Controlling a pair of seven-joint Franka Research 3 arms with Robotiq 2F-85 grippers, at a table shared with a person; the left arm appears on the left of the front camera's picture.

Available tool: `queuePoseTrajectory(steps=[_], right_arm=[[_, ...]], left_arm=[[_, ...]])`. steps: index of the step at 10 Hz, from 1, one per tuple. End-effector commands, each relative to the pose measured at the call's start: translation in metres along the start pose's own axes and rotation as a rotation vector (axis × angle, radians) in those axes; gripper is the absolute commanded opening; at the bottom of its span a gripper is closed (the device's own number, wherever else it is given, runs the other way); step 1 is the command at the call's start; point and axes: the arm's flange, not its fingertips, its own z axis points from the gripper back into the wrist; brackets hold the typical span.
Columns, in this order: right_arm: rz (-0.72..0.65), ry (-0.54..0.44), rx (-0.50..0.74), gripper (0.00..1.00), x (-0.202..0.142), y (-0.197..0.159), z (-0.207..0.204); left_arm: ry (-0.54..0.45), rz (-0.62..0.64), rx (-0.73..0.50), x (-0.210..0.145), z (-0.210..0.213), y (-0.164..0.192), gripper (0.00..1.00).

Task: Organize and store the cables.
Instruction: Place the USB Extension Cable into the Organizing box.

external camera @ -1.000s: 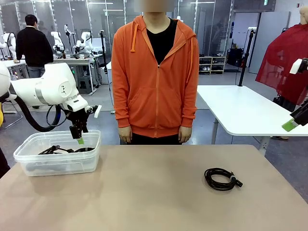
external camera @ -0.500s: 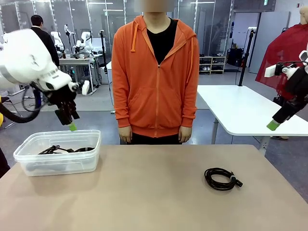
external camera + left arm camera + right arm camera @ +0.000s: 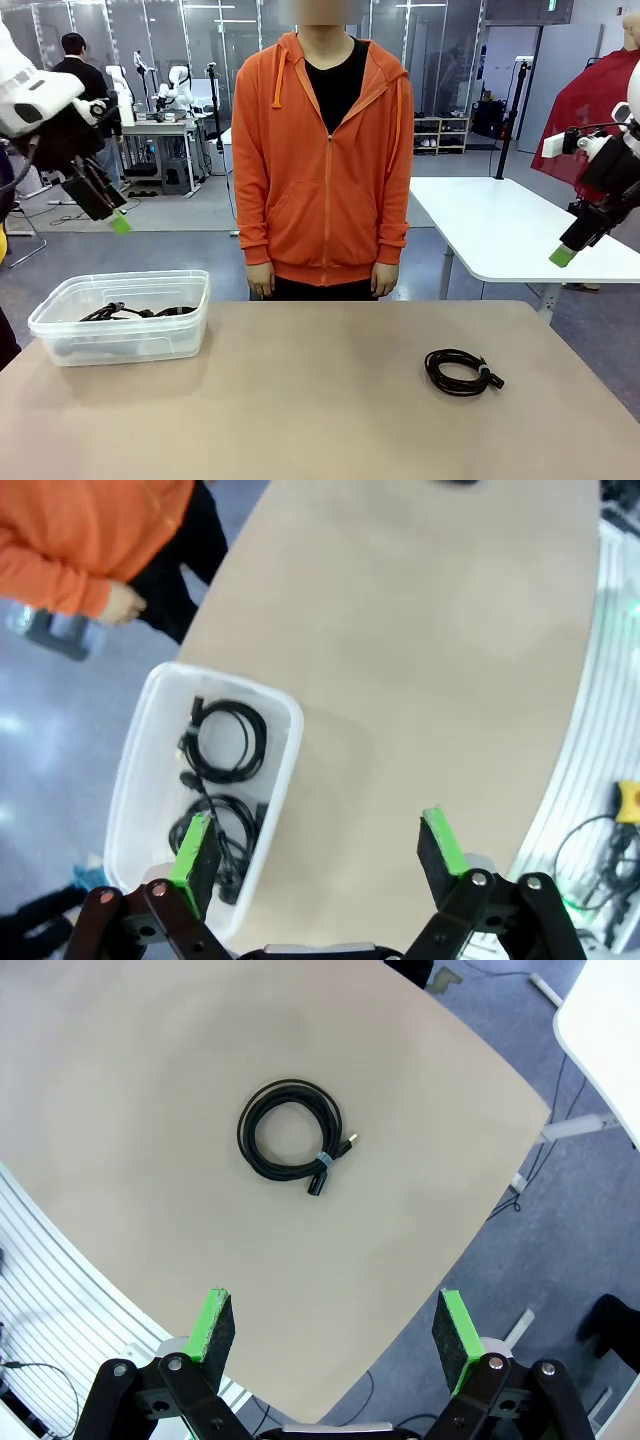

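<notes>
Both claws hang high with jaws spread wide and empty: the left gripper (image 3: pixel 320 845) above the clear plastic bin (image 3: pixel 60 320) at the table's left end, the right gripper (image 3: pixel 333 1328) above a lone coiled black cable (image 3: pixel 291 1142) on the bare tan table (image 3: pixel 300 400). Two more coiled cables (image 3: pixel 228 742) lie inside the bin. A person in an orange hoodie (image 3: pixel 322 160) stands at the far edge, hands down.

Three coiled cables: two (image 3: pixel 232 742) (image 3: pixel 222 832) inside one clear plastic bin (image 3: pixel 286 770), one (image 3: pixel 460 371) loose on one table (image 3: pixel 300 400); two grippers (image 3: pixel 320 845) (image 3: pixel 335 1325); one person (image 3: pixel 325 160) at the table's far edge.
</notes>
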Motion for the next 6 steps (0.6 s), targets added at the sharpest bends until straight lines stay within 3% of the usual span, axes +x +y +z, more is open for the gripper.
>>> queuePoseTrajectory(steps=[1,4,6], right_arm=[[0.042,0.008,-0.001,1.0,0.002,0.0,0.003],[0.051,0.035,0.018,1.0,0.011,0.003,-0.004],[0.049,0.057,0.029,1.0,0.019,0.005,-0.017]], left_arm=[[0.034,0.107,0.011,-0.022,-0.004,-0.019,1.0],[0.071,0.25,0.125,-0.062,0.034,-0.048,1.0],[0.028,0.262,0.155,-0.073,0.043,-0.047,1.0]])
